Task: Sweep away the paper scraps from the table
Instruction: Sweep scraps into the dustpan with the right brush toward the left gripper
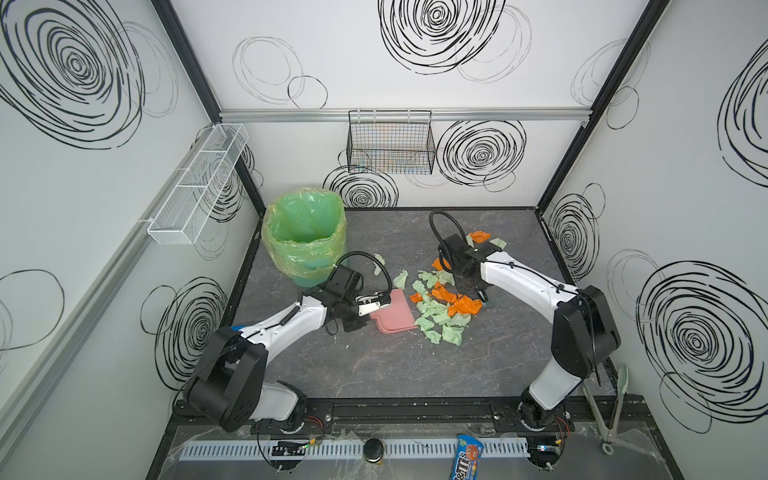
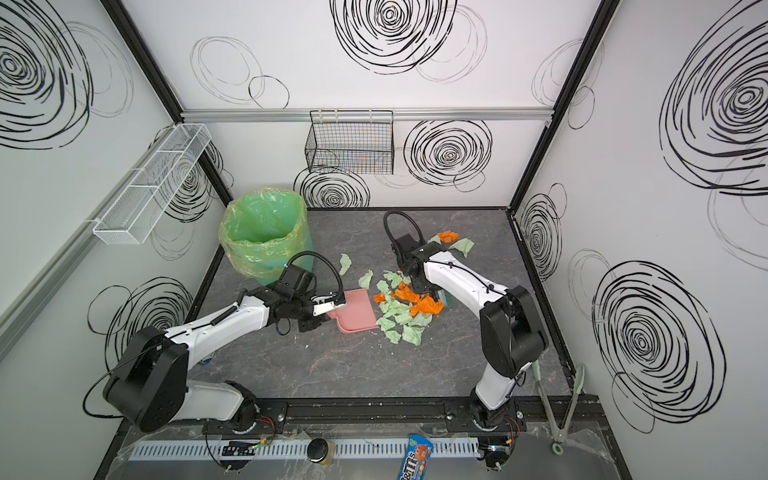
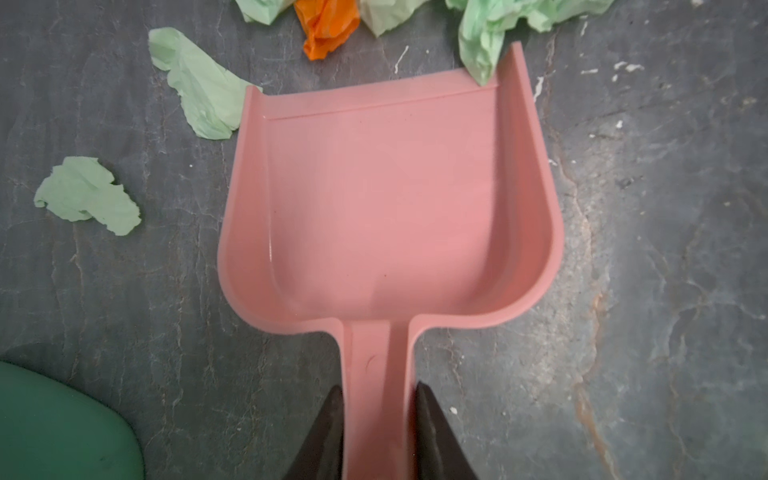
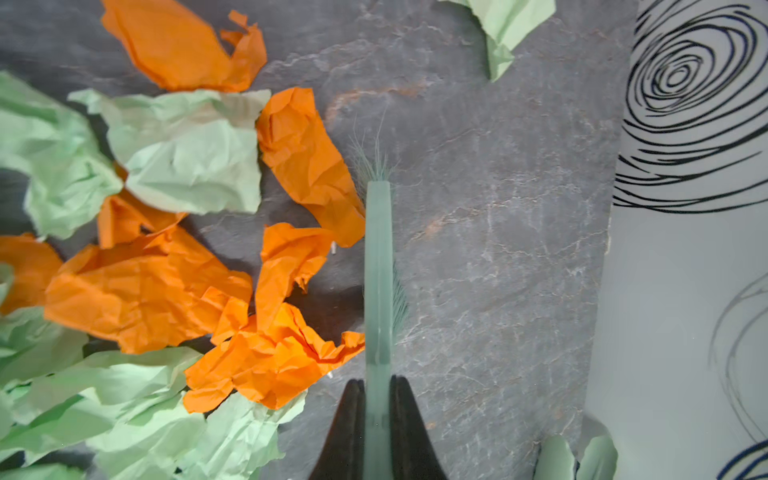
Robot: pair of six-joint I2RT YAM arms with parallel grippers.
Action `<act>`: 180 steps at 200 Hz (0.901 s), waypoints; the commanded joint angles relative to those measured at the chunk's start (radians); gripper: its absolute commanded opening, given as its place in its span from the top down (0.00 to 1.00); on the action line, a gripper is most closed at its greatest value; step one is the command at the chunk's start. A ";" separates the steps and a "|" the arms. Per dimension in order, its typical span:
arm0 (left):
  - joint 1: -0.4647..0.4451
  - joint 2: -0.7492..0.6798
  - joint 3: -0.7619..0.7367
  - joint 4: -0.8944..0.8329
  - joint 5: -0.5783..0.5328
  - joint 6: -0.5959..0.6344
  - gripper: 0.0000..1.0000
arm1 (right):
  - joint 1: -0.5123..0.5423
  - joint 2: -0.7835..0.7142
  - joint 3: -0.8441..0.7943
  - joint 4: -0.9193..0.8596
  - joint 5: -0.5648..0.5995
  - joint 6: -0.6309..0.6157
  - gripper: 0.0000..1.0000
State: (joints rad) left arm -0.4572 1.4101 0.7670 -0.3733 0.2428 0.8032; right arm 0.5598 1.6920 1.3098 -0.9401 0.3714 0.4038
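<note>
The paper scraps (image 1: 440, 309) (image 2: 405, 311), orange and pale green wads, lie heaped mid-table (image 1: 395, 365). A few lie apart (image 1: 379, 264) at the back right (image 1: 482, 237) and near the bin. A pink dustpan (image 1: 397, 313) (image 3: 386, 199) rests flat with its open lip toward the heap; one green scrap (image 3: 482, 54) overlaps a lip corner. My left gripper (image 1: 372, 309) (image 3: 378, 387) is shut on the dustpan's handle. My right gripper (image 1: 469, 291) (image 4: 377, 379) is shut on a pale green brush (image 4: 377, 270), whose bristles touch the heap's right side against orange scraps (image 4: 307, 166).
A bin with a green liner (image 1: 305, 241) stands at the back left, its base (image 3: 62, 428) close to the left arm. Tongs (image 1: 611, 407) lean at the front right. A candy packet (image 1: 467, 455) and a black-lidded jar (image 1: 372, 450) sit on the front ledge.
</note>
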 commanded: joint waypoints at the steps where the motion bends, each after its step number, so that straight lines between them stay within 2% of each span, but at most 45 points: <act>1: -0.023 0.024 0.017 0.041 -0.050 -0.014 1.00 | 0.040 -0.010 0.022 -0.046 -0.052 0.059 1.00; 125: -0.110 0.101 0.071 0.089 -0.039 -0.088 1.00 | 0.262 0.058 0.130 0.019 -0.229 0.123 1.00; 180: -0.114 0.117 0.037 0.127 -0.015 -0.105 1.00 | 0.293 -0.011 0.178 0.022 -0.282 0.141 1.00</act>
State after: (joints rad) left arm -0.5648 1.5066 0.8165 -0.2810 0.2081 0.7177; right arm 0.8425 1.7336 1.4551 -0.9134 0.1318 0.5137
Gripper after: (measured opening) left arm 0.271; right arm 0.104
